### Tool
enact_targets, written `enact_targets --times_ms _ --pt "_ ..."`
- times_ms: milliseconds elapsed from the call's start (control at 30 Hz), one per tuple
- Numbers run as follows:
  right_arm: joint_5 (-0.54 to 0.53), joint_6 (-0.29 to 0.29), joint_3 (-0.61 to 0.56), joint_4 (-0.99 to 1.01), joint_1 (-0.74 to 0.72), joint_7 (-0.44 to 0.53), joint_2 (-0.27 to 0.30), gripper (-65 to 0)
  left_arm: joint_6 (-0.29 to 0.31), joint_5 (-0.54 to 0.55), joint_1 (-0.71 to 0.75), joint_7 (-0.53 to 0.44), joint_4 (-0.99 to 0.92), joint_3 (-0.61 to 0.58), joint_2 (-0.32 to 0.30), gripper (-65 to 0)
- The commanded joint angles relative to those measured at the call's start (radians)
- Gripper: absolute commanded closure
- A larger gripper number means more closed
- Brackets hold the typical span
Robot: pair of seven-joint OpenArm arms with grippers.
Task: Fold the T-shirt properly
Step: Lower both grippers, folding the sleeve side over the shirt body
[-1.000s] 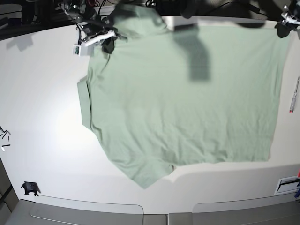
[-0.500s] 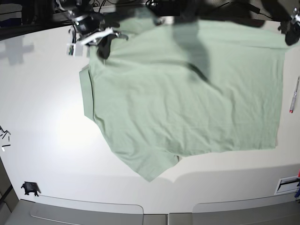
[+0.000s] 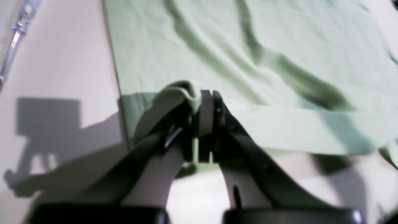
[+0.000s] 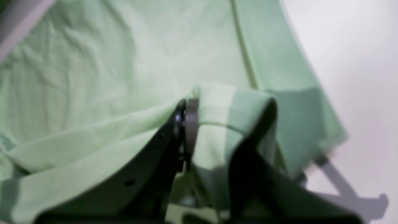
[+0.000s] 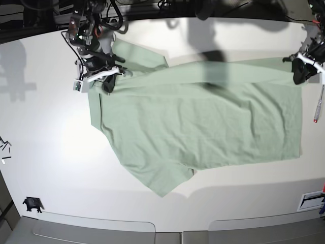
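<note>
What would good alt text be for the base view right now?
Seen from above, a pale green T-shirt lies spread on a white table, its far edge pinched and folded forward by the right gripper and left gripper. A pen lies beside it.

Left gripper (image 3: 202,124): black tapering fingers showing pale grey pads, small screws. Right gripper (image 5: 104,81): black body wearing white bracket, dark cables trailing toward upper left.

White table (image 5: 45,127) carried the pale green T-shirt (image 5: 203,127) spread over its middle, a pen (image 5: 319,104) lay near the right edge, small dark bits (image 5: 5,147) lay at the left edge
</note>
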State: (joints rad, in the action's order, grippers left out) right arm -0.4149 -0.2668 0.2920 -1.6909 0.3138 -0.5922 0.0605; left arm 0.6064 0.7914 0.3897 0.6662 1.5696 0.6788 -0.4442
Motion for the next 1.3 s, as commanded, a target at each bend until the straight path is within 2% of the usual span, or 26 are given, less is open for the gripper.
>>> enact_targets --times_ms 0,133,333,400,467,567,733,1200,1267 --pt "-0.008 -0.004 0.002 0.000 -0.021 0.020 0.003 0.0 -0.002 -0.010 -0.011 -0.041 0.013 -0.002 -0.022 0.0" --pt "-0.038 -0.007 0.002 0.003 -0.040 0.009 0.003 0.0 -0.016 -0.039 -0.032 -0.078 0.014 -0.003 -0.032 0.0" --pt "-0.068 -0.010 0.002 -0.033 -0.040 0.000 0.003 0.0 -0.016 -0.039 -0.035 -0.194 0.015 -0.003 -0.097 0.0" --pt "-0.098 -0.060 0.002 -0.045 -0.039 -0.003 0.003 0.0 -0.016 -0.039 -0.047 -0.208 0.015 -0.003 -0.109 0.0" --pt "-0.130 -0.099 0.002 -0.053 -0.040 -0.003 0.003 0.0 -0.016 -0.039 -0.063 -0.204 0.015 -0.004 -0.113 0.0" --pt "-0.125 -0.100 0.002 -0.053 -0.048 0.004 0.003 0.0 -0.016 -0.040 -0.071 -0.175 0.014 -0.006 -0.113 0.0" --pt "-0.037 -0.100 0.002 -0.052 -0.081 0.027 0.003 0.0 -0.016 -0.095 -0.071 -0.159 -0.005 -0.006 -0.113 0.0" --pt "-0.028 -0.100 0.002 -0.051 -0.090 0.044 0.003 0.0 -0.016 -0.091 -0.071 -0.159 -0.173 -0.006 -0.113 0.0" --pt "0.006 -0.100 0.002 -0.051 -0.090 0.066 0.003 0.0 -0.016 -0.091 -0.071 -0.160 -0.173 -0.006 -0.113 0.0"
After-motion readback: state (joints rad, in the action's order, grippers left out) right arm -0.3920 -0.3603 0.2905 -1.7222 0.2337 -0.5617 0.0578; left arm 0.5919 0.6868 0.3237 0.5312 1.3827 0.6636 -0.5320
